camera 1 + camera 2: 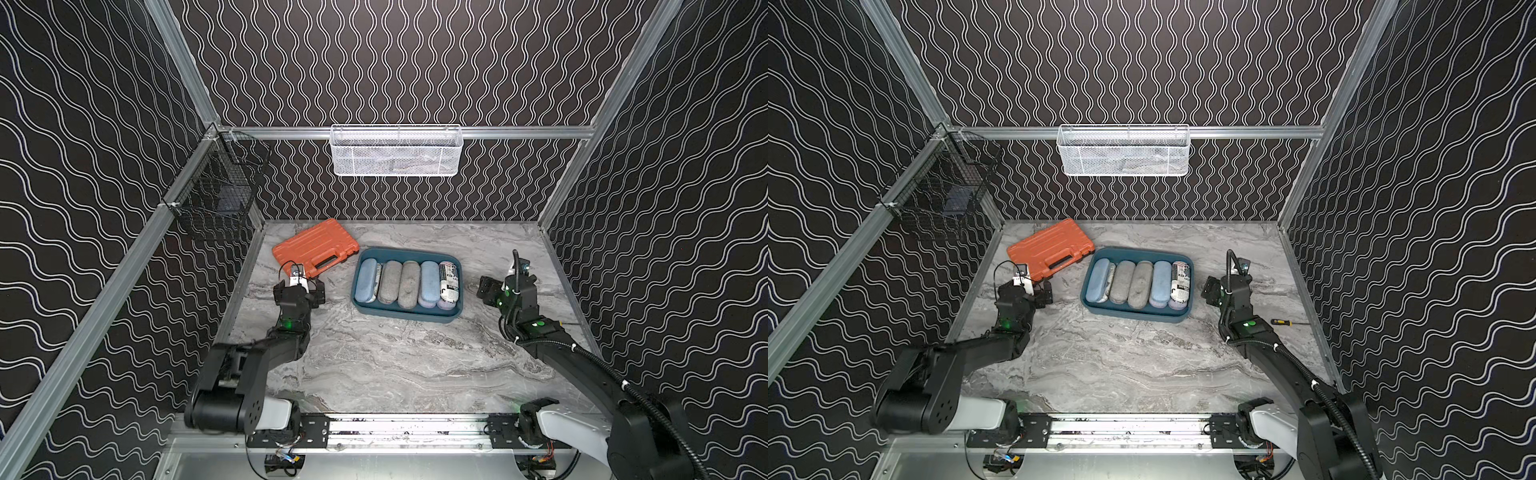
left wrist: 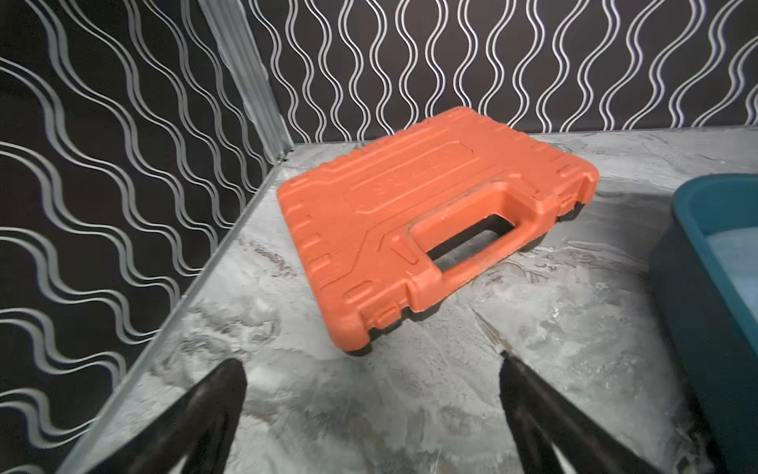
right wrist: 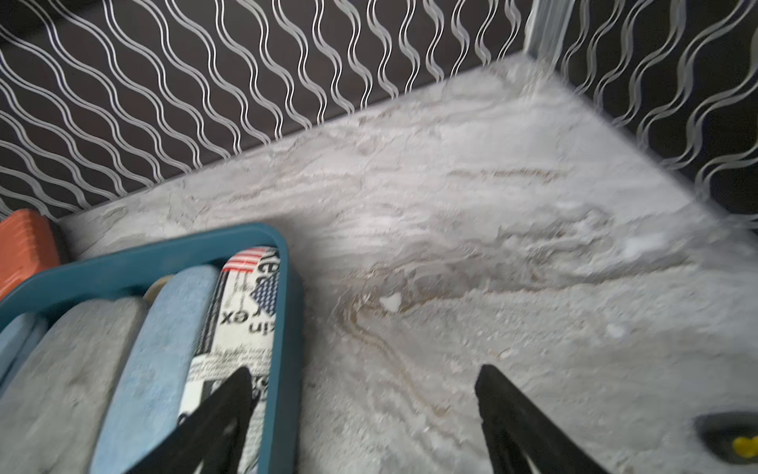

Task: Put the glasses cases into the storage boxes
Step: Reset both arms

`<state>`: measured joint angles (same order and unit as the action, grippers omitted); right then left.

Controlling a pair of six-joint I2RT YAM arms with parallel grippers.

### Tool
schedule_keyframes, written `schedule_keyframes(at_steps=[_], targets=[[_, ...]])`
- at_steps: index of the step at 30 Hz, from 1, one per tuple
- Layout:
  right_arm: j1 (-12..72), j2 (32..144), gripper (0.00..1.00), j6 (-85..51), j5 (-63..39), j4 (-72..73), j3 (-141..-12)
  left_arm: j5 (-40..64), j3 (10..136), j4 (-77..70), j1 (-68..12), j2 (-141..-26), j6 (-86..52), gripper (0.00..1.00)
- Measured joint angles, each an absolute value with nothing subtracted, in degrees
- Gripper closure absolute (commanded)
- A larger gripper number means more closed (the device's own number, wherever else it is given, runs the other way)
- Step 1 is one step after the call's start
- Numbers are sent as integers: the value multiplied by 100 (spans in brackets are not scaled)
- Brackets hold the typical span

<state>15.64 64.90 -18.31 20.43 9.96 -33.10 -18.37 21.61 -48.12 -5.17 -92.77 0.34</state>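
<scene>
The storage box, a dark teal tray (image 1: 405,251) (image 1: 1141,250), sits mid-table in both top views. Several glasses cases lie side by side in it: light blue (image 1: 365,280), two grey felt (image 1: 390,282), a second light blue (image 1: 429,282) and newspaper-print (image 1: 449,282) (image 3: 242,312). My left gripper (image 1: 300,286) (image 2: 369,363) hovers left of the tray, open and empty, facing the orange case. My right gripper (image 1: 488,289) (image 3: 364,371) hangs just right of the tray, open with only bare table between its fingers. In the right wrist view one finger overlaps the newspaper-print case.
An orange ribbed tool case (image 1: 316,247) (image 2: 430,221) lies at the back left. A white mesh basket (image 1: 395,151) hangs on the back wall and a black wire basket (image 1: 216,195) on the left wall. A black-and-yellow screwdriver (image 1: 1281,322) lies by the right wall.
</scene>
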Motion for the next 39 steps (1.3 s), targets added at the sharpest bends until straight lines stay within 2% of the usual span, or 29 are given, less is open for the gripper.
schedule_keyframes(at_steps=[9, 14, 18, 20, 28, 39], targets=[[1142, 7415, 11, -965, 3262, 2484, -2888, -1566, 2126, -5570, -499, -9459, 148, 1], [897, 7699, 10, -495, 3476, 3420, -2338, -1564, 2021, -5778, -506, -9511, 163, 1], [526, 7846, 5, -342, 3068, 4329, -1911, -1564, 2018, -5867, -515, -9520, 165, 1], [349, 8001, 0, -340, 2810, 4740, -1804, -1564, 2018, -5900, -515, -9520, 165, 1], [-172, 8779, 0, -316, 1503, 6108, -1557, -1564, 2018, -5944, -521, -9520, 165, 1], [-226, 8803, 0, -266, 1090, 6543, -1446, -1566, 2018, -5944, -521, -9520, 165, 1]])
